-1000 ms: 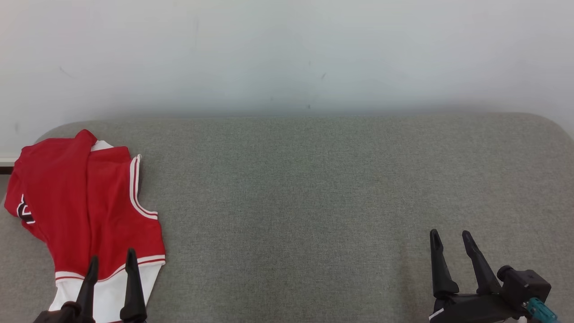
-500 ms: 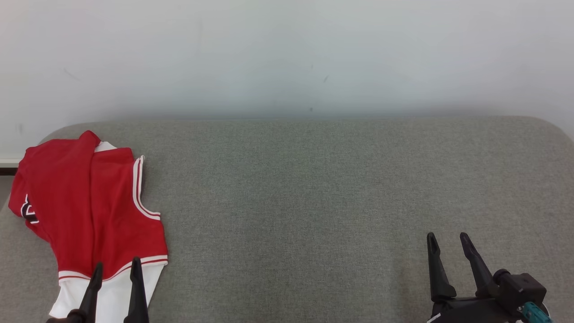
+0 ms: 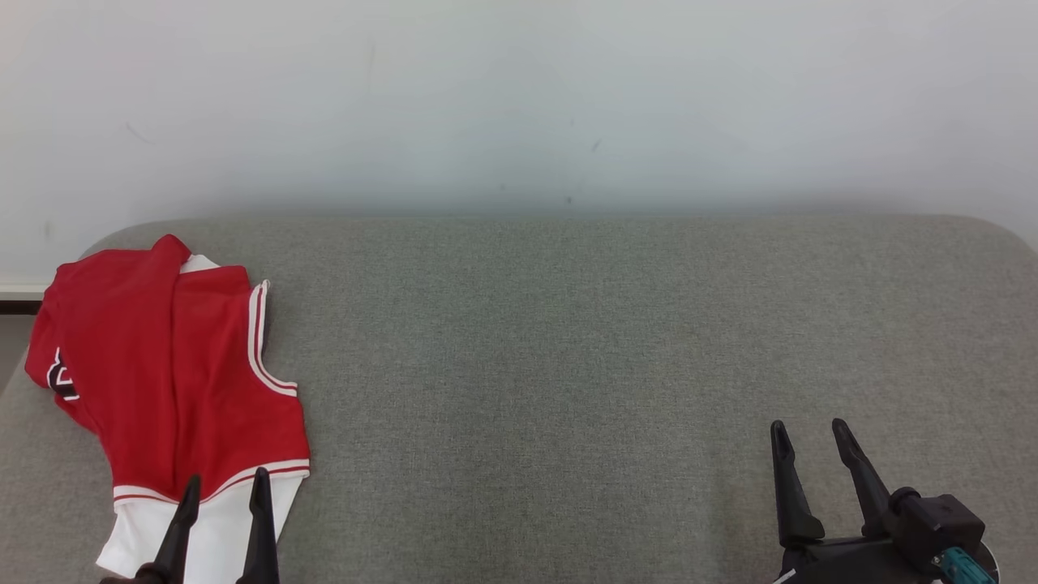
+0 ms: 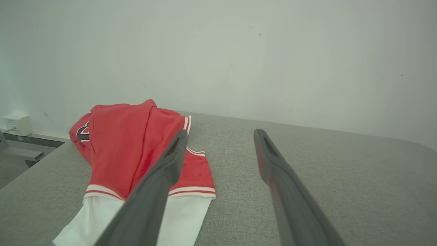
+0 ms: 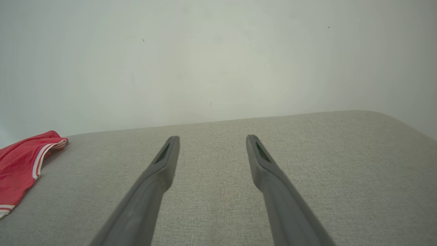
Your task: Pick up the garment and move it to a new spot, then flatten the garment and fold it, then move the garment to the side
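Grey padded surface (image 3: 568, 365) before a pale wall in the head view; the red garment (image 3: 170, 381) lies bunched at middle left; to lift it well, I think the left gripper (image 3: 227, 477) should descend on the white hem (image 3: 211, 527) and pinch all layers; its jaws stand wide, holding nothing. Left wrist view: the same spread, empty fingers over the hem. Right wrist view: right gripper (image 5: 212, 137) wide, empty; garment at far left.

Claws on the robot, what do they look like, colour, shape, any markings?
Both the left claw and the right claw have two long, dark, tapering fingers, each with a narrow slot near its tip. Behind the right claw sits a blocky black mount with a teal connector. No markings are visible.
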### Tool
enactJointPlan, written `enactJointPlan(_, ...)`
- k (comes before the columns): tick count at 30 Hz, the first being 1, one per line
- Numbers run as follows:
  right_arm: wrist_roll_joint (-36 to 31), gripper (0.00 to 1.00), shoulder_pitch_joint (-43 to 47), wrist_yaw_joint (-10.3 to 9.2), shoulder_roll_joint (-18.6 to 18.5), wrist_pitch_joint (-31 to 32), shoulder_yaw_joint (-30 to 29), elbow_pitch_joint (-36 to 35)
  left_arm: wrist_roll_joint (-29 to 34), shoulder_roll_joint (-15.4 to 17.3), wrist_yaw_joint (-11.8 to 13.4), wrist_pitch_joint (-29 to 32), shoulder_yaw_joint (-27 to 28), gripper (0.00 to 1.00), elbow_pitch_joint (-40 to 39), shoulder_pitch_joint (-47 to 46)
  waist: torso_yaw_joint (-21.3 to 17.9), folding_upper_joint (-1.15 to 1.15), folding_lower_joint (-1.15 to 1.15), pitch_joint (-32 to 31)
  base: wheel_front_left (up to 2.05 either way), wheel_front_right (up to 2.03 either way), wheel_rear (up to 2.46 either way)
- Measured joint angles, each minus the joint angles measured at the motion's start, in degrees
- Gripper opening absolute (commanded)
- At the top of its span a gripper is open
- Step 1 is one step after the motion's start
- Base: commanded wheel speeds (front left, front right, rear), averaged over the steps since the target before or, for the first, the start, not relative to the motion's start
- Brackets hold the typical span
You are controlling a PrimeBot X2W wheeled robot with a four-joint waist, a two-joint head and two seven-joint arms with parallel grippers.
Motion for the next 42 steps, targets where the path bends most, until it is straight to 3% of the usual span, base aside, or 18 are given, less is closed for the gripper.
enactJointPlan(15,-0.04,1.00,0.77,0.00,0.00,0.08,-0.26,-0.24,-0.15,2.20,-0.34,1.63,-0.78,1.00,-0.58,0.15,0.05,0.00,0.00,0.08,0.00,0.00,0.00)
enactJointPlan(35,0.30,1.00,0.98,0.00,-0.01,1.54,-0.31,-1.05,-0.22,2.94,2.35,4.94,-1.00,1.00,-1.89,0.85,0.69,0.00,0.00,0.01,0.00,0.00,0.00)
enactJointPlan(42,0.45,1.00,1.14,0.00,-0.01,1.58,0.24,-1.12,-0.55,3.15,3.10,4.78,-0.85,1.00,-1.58,0.74,2.79,0.00,0.00,0.28,0.00,0.00,0.00)
